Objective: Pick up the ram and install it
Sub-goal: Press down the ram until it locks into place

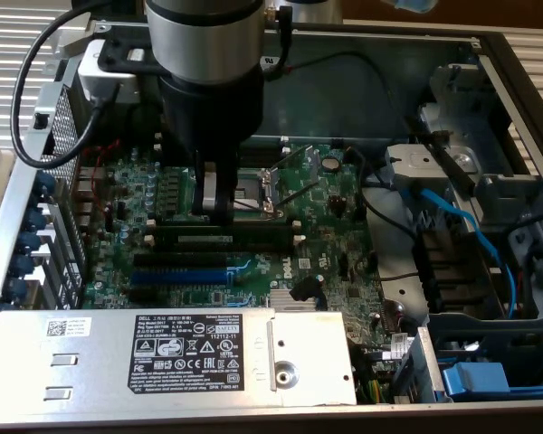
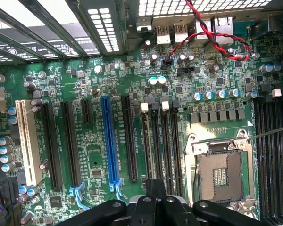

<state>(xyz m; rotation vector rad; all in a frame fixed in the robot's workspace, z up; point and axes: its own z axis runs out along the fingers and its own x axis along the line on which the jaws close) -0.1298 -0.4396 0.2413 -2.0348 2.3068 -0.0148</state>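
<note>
**A:** Starting at the claw: open or closed?

**B:** Closed tight. Fingers pressed together, gripping nothing. Points straight down over the green board.

**A:** And the memory stick?

**B:** Sits right at 6 o'clock from the fingertips on the exterior view's clock face, just beneath them. Memory stick stands on its long edge among the black slots. Touching the tips or a hair apart, cannot tell.

**A:** Which way does it run?

**B:** Lies 9 to 3 along its length, square across the claw's downward line. Turns its flat dark face toward 6 o'clock, with a green strip along the lower edge. Meets the claw left of its middle, toward the 9 o'clock end.

**A:** Seated?

**B:** Looks in the slot or close to it, judging by how low it rides. Cannot judge the end clips.

**A:** Around it?

**B:** Processor socket at 12 o'clock from the stick, close by. Blue slot at 6 o'clock, parallel. Grey power box farther out, also at 6.
</note>
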